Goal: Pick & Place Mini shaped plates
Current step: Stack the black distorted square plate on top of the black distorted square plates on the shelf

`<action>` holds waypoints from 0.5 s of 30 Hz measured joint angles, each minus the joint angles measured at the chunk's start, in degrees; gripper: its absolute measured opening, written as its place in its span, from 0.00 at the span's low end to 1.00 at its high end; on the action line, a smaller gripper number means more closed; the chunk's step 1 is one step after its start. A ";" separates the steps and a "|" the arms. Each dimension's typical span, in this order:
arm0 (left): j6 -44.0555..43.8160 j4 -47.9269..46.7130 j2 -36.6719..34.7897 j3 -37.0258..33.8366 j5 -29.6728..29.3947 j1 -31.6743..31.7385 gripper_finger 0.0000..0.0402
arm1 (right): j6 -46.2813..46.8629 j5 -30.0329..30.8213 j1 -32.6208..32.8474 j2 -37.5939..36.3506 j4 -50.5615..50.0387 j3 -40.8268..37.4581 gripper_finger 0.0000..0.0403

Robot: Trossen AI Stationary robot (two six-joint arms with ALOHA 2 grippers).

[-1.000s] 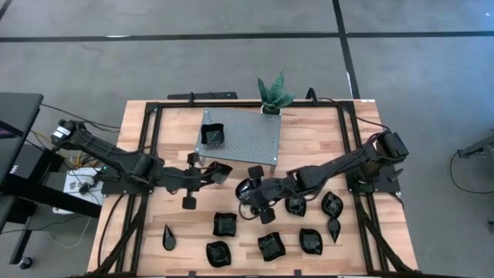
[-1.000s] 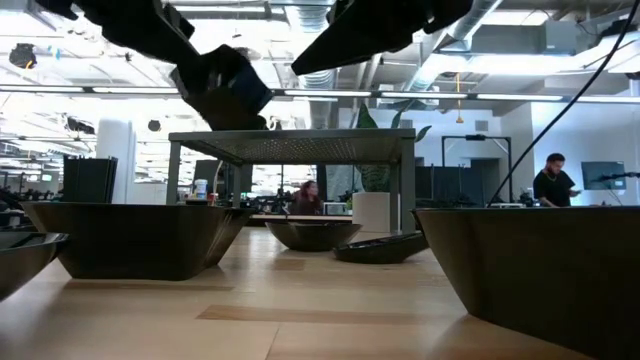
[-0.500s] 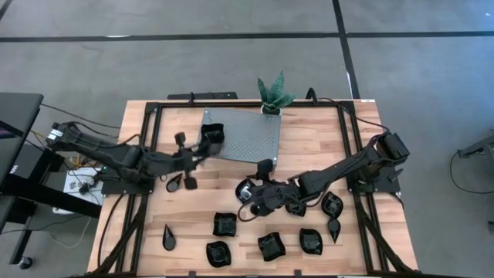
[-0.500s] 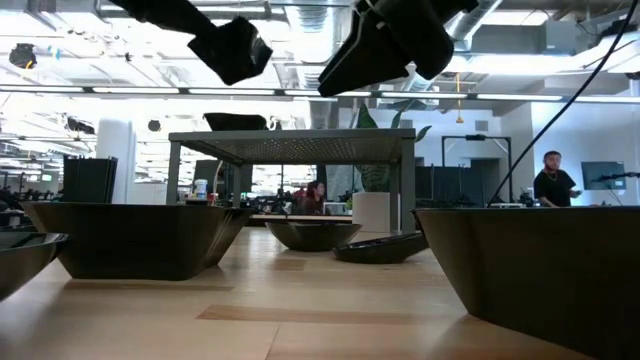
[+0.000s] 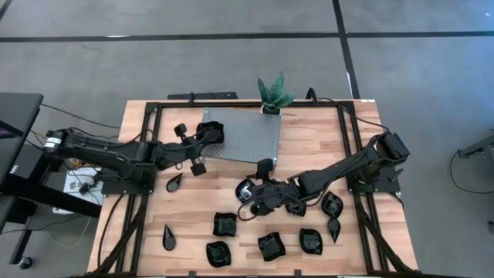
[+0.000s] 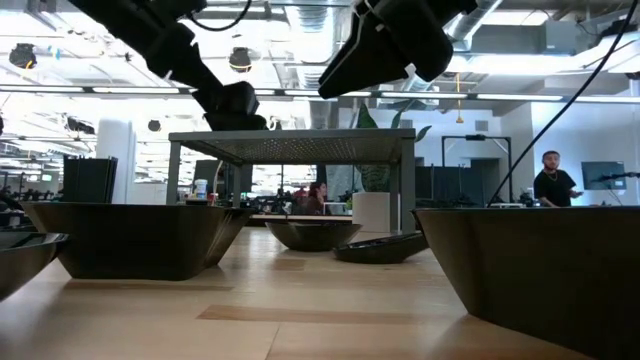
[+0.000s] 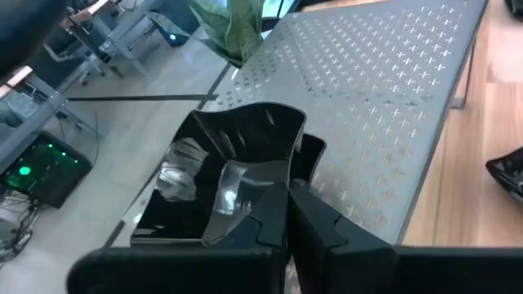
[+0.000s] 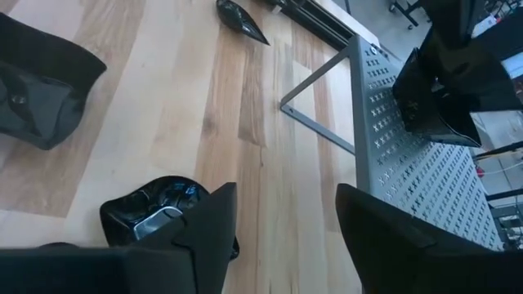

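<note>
Reaching over the perforated metal shelf's (image 5: 243,137) left corner, left claw (image 5: 199,144) sits clamped on a square black plate (image 7: 225,175) resting on another there. Right claw (image 5: 256,194), fingers half open, hovers low above a roundish plate (image 8: 159,208) at mid-counter (image 5: 309,262). Remaining black plates (image 5: 270,245) lie scattered along the near side; one teardrop plate (image 5: 174,182) below the left arm.

No readable text, labels, numbers or signs.
</note>
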 joint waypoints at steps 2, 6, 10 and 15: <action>0.06 0.57 -0.01 -0.18 0.01 -0.01 0.04 | 0.01 0.00 0.00 0.00 0.07 0.00 0.51; 0.09 1.38 -0.07 -0.18 0.01 0.12 0.05 | 0.03 -0.02 -0.32 0.00 0.26 0.00 0.51; 0.06 1.89 -0.07 -0.18 0.03 0.97 0.06 | 0.21 -0.11 -0.76 0.00 0.38 0.00 0.51; 0.00 2.55 0.48 -0.18 0.01 2.70 0.11 | 0.34 -0.22 -1.09 0.00 0.38 0.00 0.51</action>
